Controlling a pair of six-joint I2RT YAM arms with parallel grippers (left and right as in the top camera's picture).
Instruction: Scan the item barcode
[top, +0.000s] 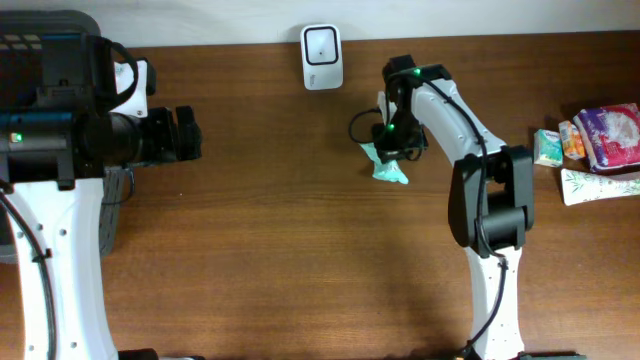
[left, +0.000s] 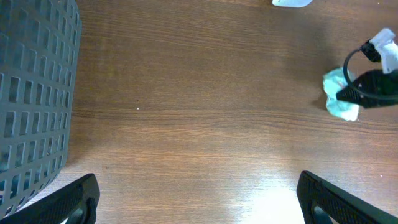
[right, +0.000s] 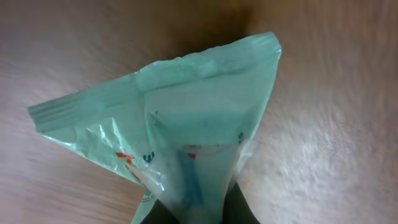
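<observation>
Checking in on the rig: the right gripper is pinching a mint-green packet by one end. The jaws are squeezing almost fully together on the thin plastic. In the right wrist view the packet is fanning out away from the dark fingers, with the wood behind it. It's sitting over the back-middle part of the table, a little below and to the right of the white scanner at the back edge, clearly apart from it. I can't tell if the bottom corner is resting on the wood or hanging just above it. The left gripper is hovering over the left side with jaws spread wide, gripping nothing, near the grey mesh basket. A pile of other packets is lying at the far right edge.
</observation>
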